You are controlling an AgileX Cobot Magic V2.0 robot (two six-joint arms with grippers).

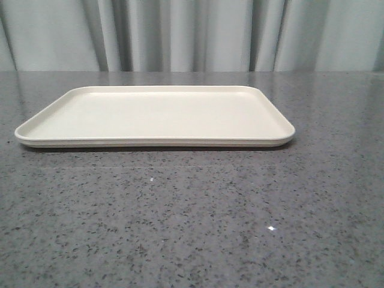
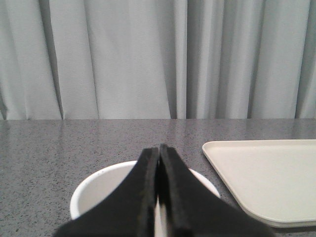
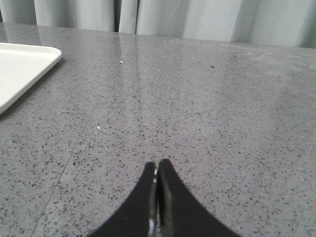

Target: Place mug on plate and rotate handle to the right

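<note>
The cream plate (image 1: 155, 114) lies flat on the grey speckled table in the front view, with nothing on it. It also shows in the left wrist view (image 2: 266, 177) and at the edge of the right wrist view (image 3: 17, 66). The white mug (image 2: 101, 185) shows only in the left wrist view, as an open rim under and behind my left gripper (image 2: 159, 148), which is shut with nothing between its jaws. The mug stands on the table beside the plate's corner. Its handle and smiley face are hidden. My right gripper (image 3: 157, 164) is shut and empty above bare table.
Grey pleated curtains (image 1: 192, 33) hang behind the table's far edge. Neither arm nor the mug shows in the front view. The grey speckled table (image 1: 192, 228) runs in front of the plate.
</note>
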